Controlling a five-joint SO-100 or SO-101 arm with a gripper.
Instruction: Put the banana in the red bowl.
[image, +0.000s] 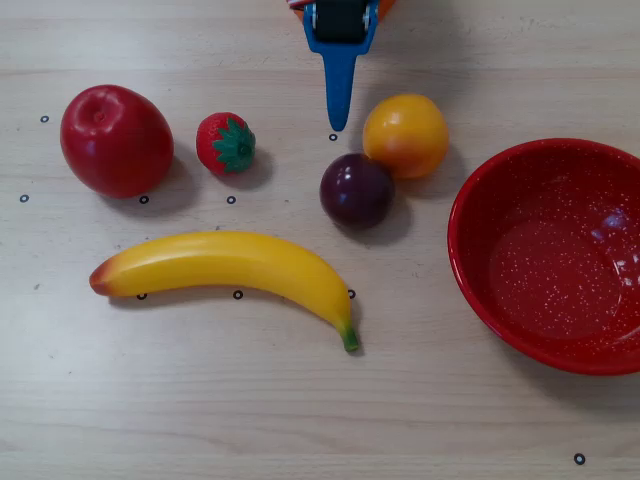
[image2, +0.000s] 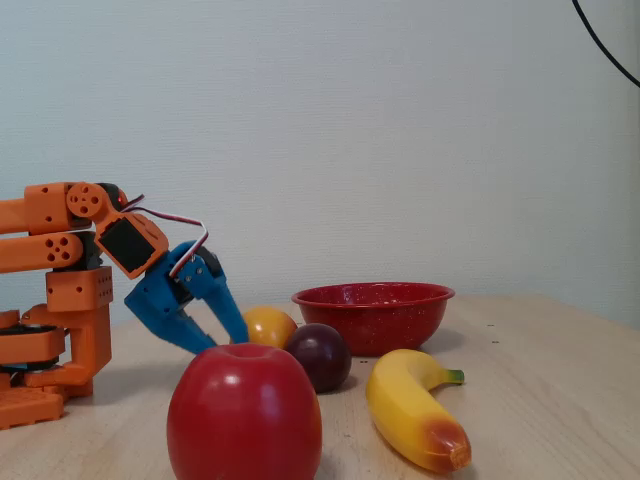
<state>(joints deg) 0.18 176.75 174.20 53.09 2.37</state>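
- The blue pincer (image: 337, 122) enters the overhead view from the top edge, pointing down the picture; in the fixed view (image2: 222, 335) its two fingers stand a little apart with nothing between them.
- Nearest to its tip, in the overhead view, are an orange fruit (image: 405, 135) just to the right and a dark plum (image: 357, 190) just below (these two touch each other).
- To the left of the tip lie a small strawberry (image: 226, 143) and, farther left, a red apple (image: 116, 140).
- The banana (image: 232, 267) lies on the wooden table (image: 300, 420) below the tip, beyond the plum, well apart from the pincer.
- Its green stem points toward the lower right.
- The red bowl (image: 470, 260) sits far right of the tip, empty.
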